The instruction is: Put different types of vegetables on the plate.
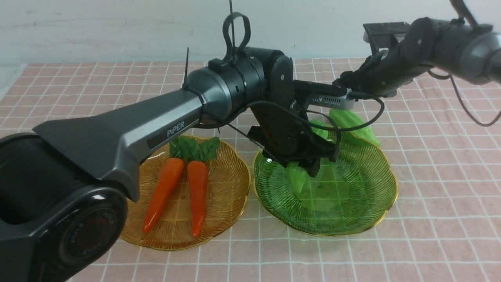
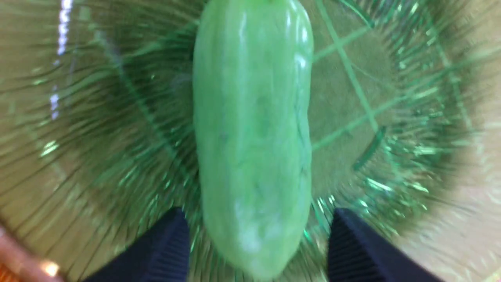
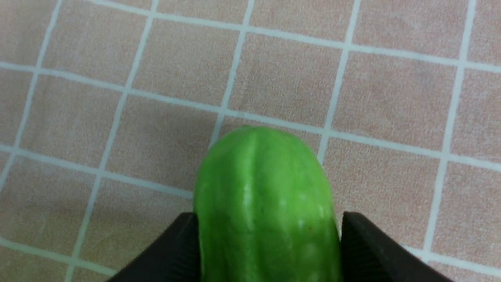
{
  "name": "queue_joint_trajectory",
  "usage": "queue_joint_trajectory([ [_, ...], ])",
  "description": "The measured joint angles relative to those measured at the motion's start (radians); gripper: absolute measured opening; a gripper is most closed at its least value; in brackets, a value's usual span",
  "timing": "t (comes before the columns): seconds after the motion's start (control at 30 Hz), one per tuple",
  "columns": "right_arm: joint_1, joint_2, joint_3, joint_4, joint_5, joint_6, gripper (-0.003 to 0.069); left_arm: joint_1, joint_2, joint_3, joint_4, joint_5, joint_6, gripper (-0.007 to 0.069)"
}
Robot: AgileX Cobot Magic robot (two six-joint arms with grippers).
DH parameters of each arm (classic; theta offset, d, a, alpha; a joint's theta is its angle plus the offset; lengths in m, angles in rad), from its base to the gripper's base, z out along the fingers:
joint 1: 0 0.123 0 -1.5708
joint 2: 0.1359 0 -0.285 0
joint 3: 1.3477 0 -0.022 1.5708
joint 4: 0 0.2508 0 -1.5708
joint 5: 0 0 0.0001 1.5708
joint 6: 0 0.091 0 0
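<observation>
Two orange carrots (image 1: pixel 164 192) (image 1: pixel 197 196) with green tops lie side by side on the amber plate (image 1: pixel 231 196). My left gripper (image 1: pixel 309 166) (image 2: pixel 259 211) hangs over the green plate (image 1: pixel 375 203), open. A light-green gourd (image 1: pixel 297 176) (image 2: pixel 252 137) lies on that plate between the fingers (image 2: pixel 352 243), with a gap on each side. My right gripper (image 1: pixel 344 84) (image 3: pixel 269 214) is at the plate's far side, partly hidden behind the left wrist, and is shut on a second green gourd (image 1: pixel 354 125) (image 3: pixel 266 203) that sticks out over the cloth.
A pink checked cloth (image 1: pixel 430 196) covers the table. The two plates sit side by side, almost touching. My left arm (image 1: pixel 156 125) crosses low over the amber plate's back. The right arm (image 1: pixel 450 43) comes in from the upper right.
</observation>
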Motion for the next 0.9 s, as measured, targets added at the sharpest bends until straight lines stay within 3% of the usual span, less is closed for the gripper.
queue_joint_trajectory([
  [0.17,-0.041,-0.051,-0.019,-0.004,-0.026,0.043,0.0416,0.000,-0.138,0.000,0.056,0.039,-0.007,0.0064],
  [0.23,-0.063,-0.098,-0.037,-0.007,-0.005,0.061,0.0416,0.000,-0.198,0.000,0.072,0.054,-0.007,0.0013],
  [0.37,-0.101,-0.237,-0.067,-0.013,0.113,0.086,0.0416,0.000,-0.282,0.000,0.116,0.088,-0.008,-0.0003],
  [0.57,-0.105,-0.407,-0.074,-0.018,0.492,0.100,0.0416,0.000,-0.425,0.004,0.248,0.167,-0.032,-0.0003],
  [0.9,-0.008,-0.415,0.129,-0.024,0.517,0.154,0.0416,0.000,-0.826,0.414,0.327,0.077,-0.103,-0.0003],
])
